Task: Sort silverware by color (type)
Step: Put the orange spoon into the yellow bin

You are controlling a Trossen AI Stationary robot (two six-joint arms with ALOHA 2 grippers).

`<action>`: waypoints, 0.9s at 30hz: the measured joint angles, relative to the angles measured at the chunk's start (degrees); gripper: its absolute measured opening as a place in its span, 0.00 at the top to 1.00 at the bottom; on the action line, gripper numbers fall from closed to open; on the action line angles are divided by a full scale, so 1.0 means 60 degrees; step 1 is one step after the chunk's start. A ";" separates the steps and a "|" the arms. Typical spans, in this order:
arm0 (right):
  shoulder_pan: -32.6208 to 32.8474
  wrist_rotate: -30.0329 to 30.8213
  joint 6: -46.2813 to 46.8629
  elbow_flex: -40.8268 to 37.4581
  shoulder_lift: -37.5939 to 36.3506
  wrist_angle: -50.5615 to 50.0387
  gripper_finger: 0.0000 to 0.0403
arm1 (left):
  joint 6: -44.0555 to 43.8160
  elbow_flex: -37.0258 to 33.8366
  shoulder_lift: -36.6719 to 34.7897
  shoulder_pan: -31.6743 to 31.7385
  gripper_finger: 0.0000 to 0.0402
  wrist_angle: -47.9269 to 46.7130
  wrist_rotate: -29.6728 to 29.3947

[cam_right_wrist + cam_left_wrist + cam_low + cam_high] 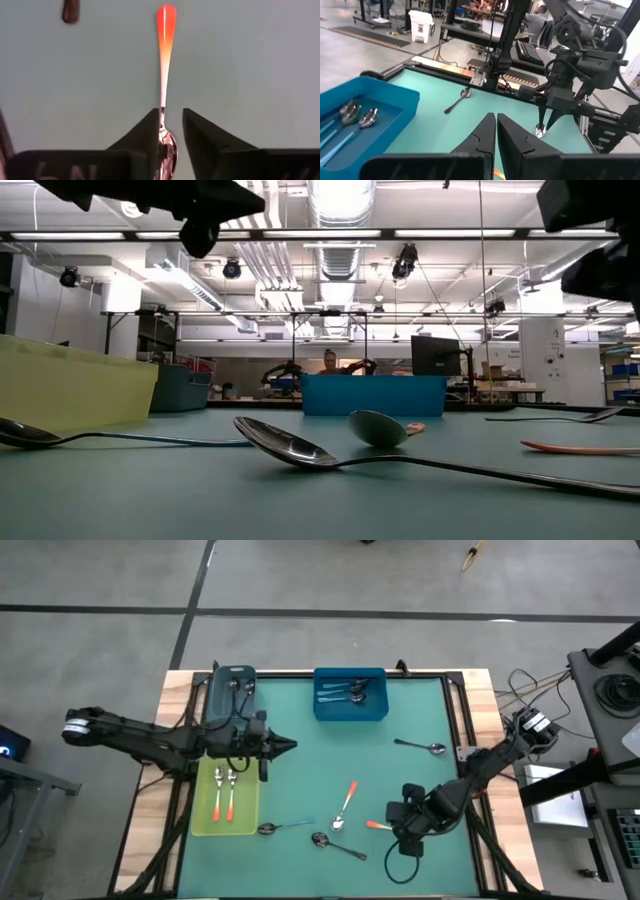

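Orange-handled spoon (pixel 164 55) is straddled at its bowl end by the narrowly parted fingers of the right gripper (pixel 171 131), low over the green mat (pixel 420 790). Left gripper (pixel 496 131), fingers nearly closed and empty, is held beside the yellow tray (pixel 206 825).

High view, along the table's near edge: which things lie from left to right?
Yellow-green tray → blue-handled spoon → all-metal spoon → orange-handled spoon → right gripper.
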 joint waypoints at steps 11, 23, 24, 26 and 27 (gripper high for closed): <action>0.0128 -0.0684 -0.0199 -0.0004 0.1422 0.0103 0.57 | 0.0034 -0.0003 0.0406 -0.0007 1.00 0.0512 0.0083; 0.0130 -0.0614 -0.0618 0.0037 0.2135 0.0393 0.73 | 0.0123 -0.0004 0.0424 -0.0007 1.00 0.0525 0.0083; 0.0127 -0.0614 -0.0642 0.0040 0.2193 0.0410 0.76 | 0.0123 -0.0004 0.0424 -0.0007 1.00 0.0524 0.0080; 0.0130 -0.0614 -0.0756 0.0044 0.2285 0.0428 0.81 | 0.0123 -0.0004 0.0424 -0.0007 1.00 0.0524 0.0082; 0.0126 -0.0610 -0.0846 0.0044 0.2338 0.0442 0.84 | 0.0127 -0.0001 0.0424 -0.0007 1.00 0.0524 0.0079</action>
